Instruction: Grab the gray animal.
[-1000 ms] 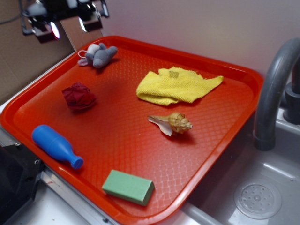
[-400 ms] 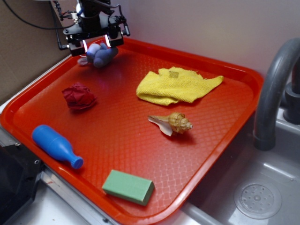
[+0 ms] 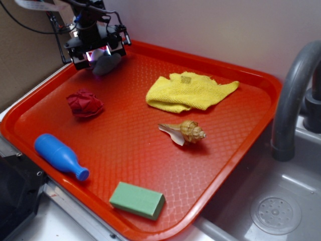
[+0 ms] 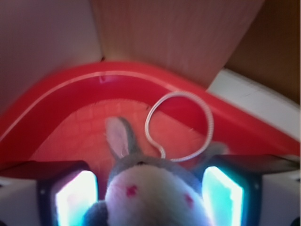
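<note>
gripper down over gray mouse toy at red tray's far-left corner; jaw gap visible.

You find no legible text, label, brand or number on anything here (either view).

The exterior view looks down from high at the near side, slanting across the whole red tray toward the far wall. The wrist view sits low and close between the fingers, facing the tray's far-left corner, which both share.
</note>
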Tool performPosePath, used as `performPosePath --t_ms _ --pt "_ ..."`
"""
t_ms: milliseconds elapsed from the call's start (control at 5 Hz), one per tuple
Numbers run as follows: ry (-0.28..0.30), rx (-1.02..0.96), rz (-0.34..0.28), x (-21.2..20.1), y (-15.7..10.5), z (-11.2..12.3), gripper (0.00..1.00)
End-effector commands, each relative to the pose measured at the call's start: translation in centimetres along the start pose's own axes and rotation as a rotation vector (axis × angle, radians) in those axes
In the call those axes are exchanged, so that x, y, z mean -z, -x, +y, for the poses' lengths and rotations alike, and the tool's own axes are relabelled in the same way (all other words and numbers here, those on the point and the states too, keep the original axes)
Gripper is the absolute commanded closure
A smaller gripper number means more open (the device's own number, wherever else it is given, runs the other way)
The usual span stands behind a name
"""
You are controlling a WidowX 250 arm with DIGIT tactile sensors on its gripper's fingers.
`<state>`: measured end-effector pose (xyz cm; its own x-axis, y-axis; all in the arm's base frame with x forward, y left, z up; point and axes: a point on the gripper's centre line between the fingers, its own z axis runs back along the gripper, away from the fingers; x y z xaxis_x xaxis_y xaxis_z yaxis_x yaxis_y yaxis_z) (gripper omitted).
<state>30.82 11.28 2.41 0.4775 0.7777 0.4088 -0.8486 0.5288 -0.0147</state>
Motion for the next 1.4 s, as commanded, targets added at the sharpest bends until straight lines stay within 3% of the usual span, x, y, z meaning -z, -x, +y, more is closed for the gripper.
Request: performPosePath --t_ms 0,200,400,600,1000,1200 --pt "0.091 0.137 0.067 -0.3 1.1 0.5 1.00" --pt "0.046 0.433 0.043 -4.5 -0.1 -0.8 1.00" --pt "0.055 0.701 0.019 -9.3 -0.8 -1.9 1.00" --pt "0.100 0.932 0.054 -12.5 0.8 -2.5 1.00" --pt "0.155 1.170 0.148 -18.6 4.9 -2.0 1.00" --pt "0.185 1.172 0.124 -22.1 5.2 -1.7 1.00"
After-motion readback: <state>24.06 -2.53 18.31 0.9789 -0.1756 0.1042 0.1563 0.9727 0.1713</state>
